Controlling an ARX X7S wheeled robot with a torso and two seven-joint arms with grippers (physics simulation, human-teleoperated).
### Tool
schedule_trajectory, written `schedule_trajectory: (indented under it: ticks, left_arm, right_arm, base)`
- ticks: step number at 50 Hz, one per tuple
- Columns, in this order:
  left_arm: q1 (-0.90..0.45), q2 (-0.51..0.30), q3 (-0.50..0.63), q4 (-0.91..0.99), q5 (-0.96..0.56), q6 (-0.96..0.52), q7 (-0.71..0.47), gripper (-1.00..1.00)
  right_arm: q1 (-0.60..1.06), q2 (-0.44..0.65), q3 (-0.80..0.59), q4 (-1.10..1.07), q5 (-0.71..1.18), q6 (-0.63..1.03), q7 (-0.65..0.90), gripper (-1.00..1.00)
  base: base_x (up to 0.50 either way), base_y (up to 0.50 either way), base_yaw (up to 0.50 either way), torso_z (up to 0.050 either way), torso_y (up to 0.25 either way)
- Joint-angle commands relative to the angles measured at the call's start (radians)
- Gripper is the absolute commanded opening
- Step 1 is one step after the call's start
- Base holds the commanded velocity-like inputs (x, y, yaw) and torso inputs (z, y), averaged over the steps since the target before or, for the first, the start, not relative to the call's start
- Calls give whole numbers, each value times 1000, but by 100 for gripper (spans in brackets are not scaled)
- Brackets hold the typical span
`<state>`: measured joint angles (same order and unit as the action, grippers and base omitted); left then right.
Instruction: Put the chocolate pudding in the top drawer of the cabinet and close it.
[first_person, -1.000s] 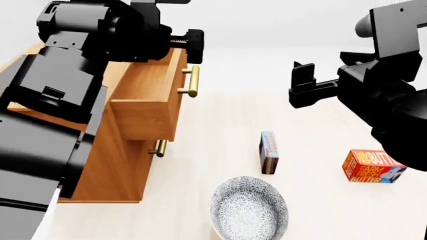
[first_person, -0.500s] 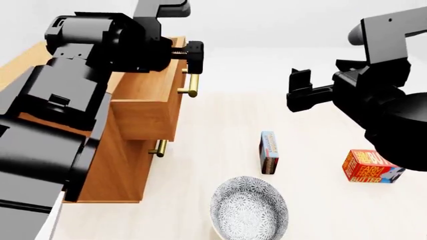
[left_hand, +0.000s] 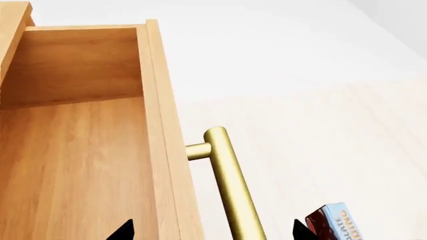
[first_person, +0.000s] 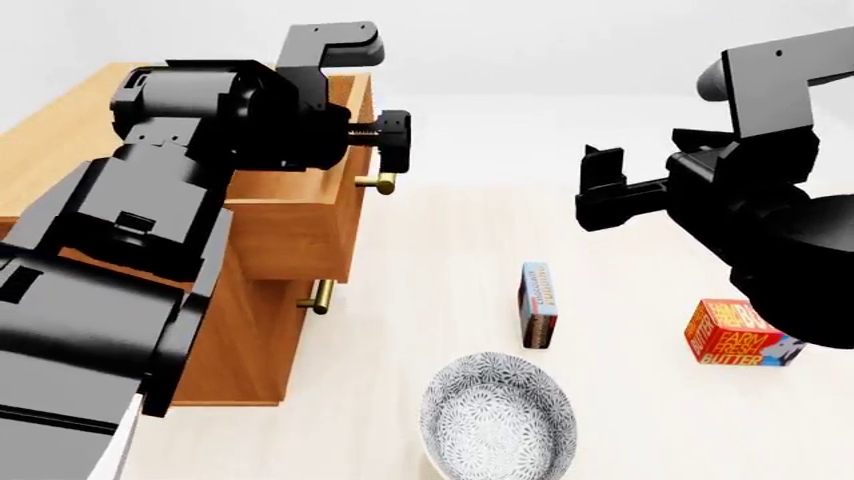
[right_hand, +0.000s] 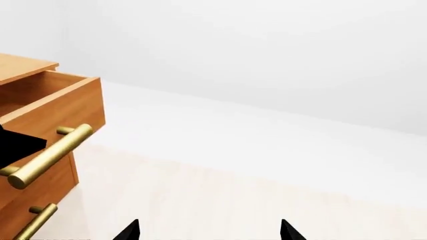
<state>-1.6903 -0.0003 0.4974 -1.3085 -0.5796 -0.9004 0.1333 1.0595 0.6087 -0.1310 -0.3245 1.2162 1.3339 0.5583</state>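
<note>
The chocolate pudding (first_person: 538, 305) stands upright on the pale floor, a thin dark brown-red box with a light blue edge; its corner also shows in the left wrist view (left_hand: 333, 224). The cabinet (first_person: 80, 140) has its top drawer (first_person: 296, 230) pulled out, and the inside of the top drawer (left_hand: 73, 150) holds nothing that I can see. My left gripper (first_person: 380, 140) is open at the drawer front, its black tips either side of the front board and the brass handle (left_hand: 227, 185). My right gripper (first_person: 603, 188) hangs open in the air above and right of the pudding, holding nothing.
An orange-red butter box (first_person: 741, 333) lies on the floor to the right of the pudding. A patterned grey bowl (first_person: 498, 415) sits near the front. The lower drawer's handle (first_person: 318, 296) sticks out below the open drawer. My left arm covers much of the cabinet top.
My left gripper has come down in front of the drawer, so it now covers most of the brass handle. The right gripper has barely shifted. The pudding, butter box and bowl have not moved.
</note>
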Motion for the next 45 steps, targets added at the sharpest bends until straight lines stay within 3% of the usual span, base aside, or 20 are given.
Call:
schedule_trajectory:
  ticks: [1, 17, 21, 28, 39, 45]
  left_arm:
    - [24, 0, -42, 0, 32, -3, 3, 100]
    - [55, 0, -49, 0, -3, -2, 4, 100]
    - [54, 0, 7, 0, -79, 2, 14, 100]
    - [24, 0, 217, 0, -361, 23, 12, 100]
    - [-30, 0, 791, 28, -964, 122, -36, 100]
    - [-54, 0, 997, 58, -1176, 170, -52, 100]
  right_arm:
    - [-11, 6, -13, 4, -9, -19, -11, 100]
    - [-28, 21, -9, -10, -1, -37, -11, 100]
    - [-33, 23, -12, -10, -6, -46, -16, 100]
    - [-38, 23, -26, -5, -23, -64, -30, 100]
    - [-48, 47, -26, -25, -39, -86, -37, 100]
    - [-51, 85, -42, -65, -102, -107, -13, 100]
  base:
    - [0, 0, 0, 0, 0]
    - [0, 0, 0, 0, 0]
    - [0, 0, 0, 0, 0]
    - [0, 0, 0, 0, 0]
    - [0, 0, 0, 0, 0]
    - [0, 0, 0, 0, 0]
